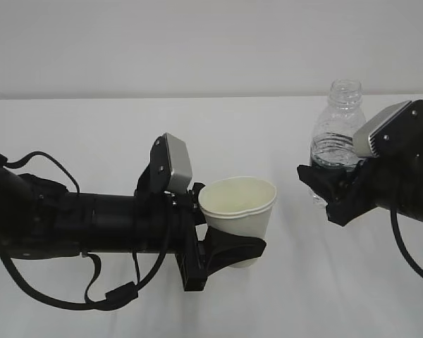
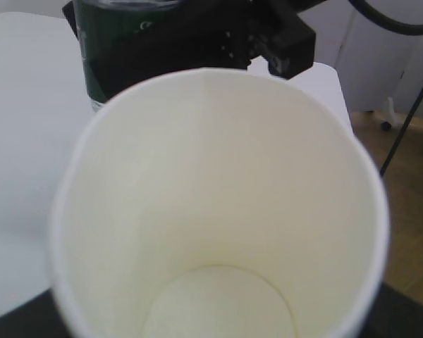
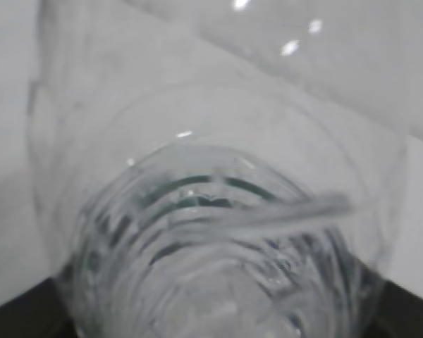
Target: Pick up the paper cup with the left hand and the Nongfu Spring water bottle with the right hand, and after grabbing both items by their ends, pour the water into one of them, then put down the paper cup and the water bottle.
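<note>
1. Nearest the camera, on the L side: left hand (image 1: 229, 243) stretched low over the white table (image 1: 92, 127), pincer part-open & clamped round the lower part of the paper cup (image 1: 238, 210). Cup upright, rim up, base showing just below the black fingers.
2. Per the L wrist view: cup (image 2: 218, 211) looks empty & dry inside, cream walls, round bottom visible, no liquid seen. So pouring judged not yet started.
3. Further back, R side: right hand (image 1: 338, 193) wrapped round the lower half of the water bottle (image 1: 338, 134), pincer also part-open, closed on the bottle body. Label band mostly hidden behind the fingers in the outside view; dark green band (image 2: 120, 42) shows in the L wrist view, just past the cup rim.
4. Bottle upright, no cap, neck up. Water (image 3: 218, 267) visible through the ribbed wall, low in the bottle.
5. Cup & bottle near each other, not touching; bottle to the R of the cup & behind it. Can't tell if either is lifted clear of the table.
6. Progress, as judged: both grabs done. Left to do: tilt bottle neck over the cup rim, pour, set both down, let go.
</note>
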Available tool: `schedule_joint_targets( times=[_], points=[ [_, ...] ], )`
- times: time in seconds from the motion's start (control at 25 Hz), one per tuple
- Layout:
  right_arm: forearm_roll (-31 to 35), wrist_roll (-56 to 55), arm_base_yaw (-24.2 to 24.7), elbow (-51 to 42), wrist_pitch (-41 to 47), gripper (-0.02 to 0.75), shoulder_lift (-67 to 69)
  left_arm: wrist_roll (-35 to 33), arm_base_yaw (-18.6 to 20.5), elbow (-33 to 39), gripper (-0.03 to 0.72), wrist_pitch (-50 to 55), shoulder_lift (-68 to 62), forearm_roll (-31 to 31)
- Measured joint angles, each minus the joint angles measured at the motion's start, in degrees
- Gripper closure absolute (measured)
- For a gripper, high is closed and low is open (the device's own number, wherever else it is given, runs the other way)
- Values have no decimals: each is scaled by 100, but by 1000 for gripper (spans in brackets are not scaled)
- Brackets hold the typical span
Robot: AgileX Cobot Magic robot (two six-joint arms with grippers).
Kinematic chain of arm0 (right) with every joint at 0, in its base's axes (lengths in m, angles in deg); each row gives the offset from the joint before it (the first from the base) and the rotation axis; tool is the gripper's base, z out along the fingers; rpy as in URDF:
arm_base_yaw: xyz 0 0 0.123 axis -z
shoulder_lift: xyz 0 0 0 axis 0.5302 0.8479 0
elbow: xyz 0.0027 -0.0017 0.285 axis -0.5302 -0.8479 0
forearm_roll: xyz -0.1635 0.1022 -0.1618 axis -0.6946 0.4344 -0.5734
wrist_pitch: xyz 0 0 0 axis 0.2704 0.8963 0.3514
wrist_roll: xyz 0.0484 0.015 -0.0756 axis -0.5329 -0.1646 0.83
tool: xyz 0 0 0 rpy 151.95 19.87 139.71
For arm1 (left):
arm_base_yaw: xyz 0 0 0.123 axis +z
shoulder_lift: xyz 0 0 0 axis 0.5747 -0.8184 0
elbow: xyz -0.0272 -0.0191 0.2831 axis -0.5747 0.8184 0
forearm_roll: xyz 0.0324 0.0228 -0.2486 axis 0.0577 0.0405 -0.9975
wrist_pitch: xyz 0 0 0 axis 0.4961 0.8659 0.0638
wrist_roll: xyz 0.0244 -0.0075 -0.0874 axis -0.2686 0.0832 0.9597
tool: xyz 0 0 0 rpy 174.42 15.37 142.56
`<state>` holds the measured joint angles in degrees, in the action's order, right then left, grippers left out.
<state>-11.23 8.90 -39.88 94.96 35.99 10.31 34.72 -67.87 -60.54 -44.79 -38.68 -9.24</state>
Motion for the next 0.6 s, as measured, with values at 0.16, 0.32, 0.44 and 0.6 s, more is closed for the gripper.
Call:
schedule_joint_targets(
  times=[0.16, 0.32, 0.44, 0.6],
  points=[
    [-207, -11, 0, 79, 0, 251, -5, -11, -22, 0, 238, 0, 0, -11],
    [-407, -11, 0, 220, 0, 251, -5, -21, -22, -174, 238, 22, 0, -11],
    [-499, 1, 0, 316, 0, 251, -5, -31, -22, -325, 239, 61, 0, -11],
    [-522, 67, 0, 417, 0, 251, -5, -31, -22, -469, 239, 198, 0, 24]
  ],
)
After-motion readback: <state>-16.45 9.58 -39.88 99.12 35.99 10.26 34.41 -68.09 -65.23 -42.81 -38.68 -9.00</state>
